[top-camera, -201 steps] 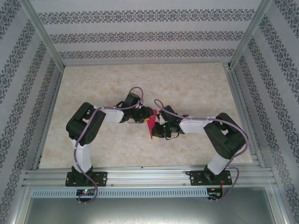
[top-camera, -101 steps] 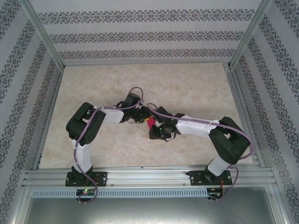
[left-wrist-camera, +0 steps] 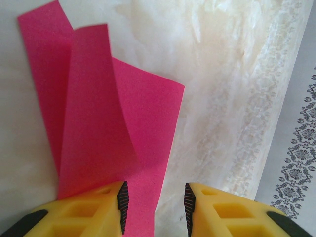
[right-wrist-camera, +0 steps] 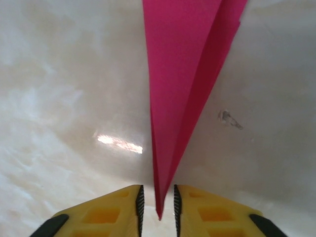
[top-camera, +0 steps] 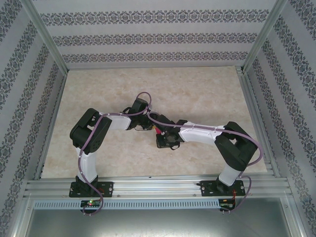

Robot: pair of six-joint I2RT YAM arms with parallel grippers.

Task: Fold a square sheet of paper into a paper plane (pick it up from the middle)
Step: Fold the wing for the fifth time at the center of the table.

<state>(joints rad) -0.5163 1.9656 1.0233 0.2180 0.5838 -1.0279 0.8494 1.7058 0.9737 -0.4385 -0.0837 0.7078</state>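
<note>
— So, from above, how far along is the fold?

— Hard to judge from there. The left gripper [top-camera: 149,127] and right gripper [top-camera: 162,134] meet nose to nose over the middle of the table [top-camera: 197,89], and just a sliver of the pink paper [top-camera: 157,130] peeks out between them.

— And the left wrist camera?

— Much clearer. The pink paper [left-wrist-camera: 108,128] is no flat square: layers overlap, and one long flap curls up off the rest. The left gripper [left-wrist-camera: 155,210] has its jaws well apart. The paper's near edge runs in between them and lies against the left pad, while the right pad stands clear of it, so nothing is pinched.

— The right wrist view?

— The pink paper [right-wrist-camera: 182,74] tapers to one sharp point with a crease down its length, already dart-like. That point sits right between the fingers of the right gripper [right-wrist-camera: 158,210], whose jaws are only narrowly parted, with slim gaps showing either side of the tip; they do not look clamped.

— So what is left?

— Likely the early folds are made, but the loose flap suggests the creases need pressing before it counts as a plane.

— Any containers?

— Nothing holds the paper; it sits over the bare table top.
</note>
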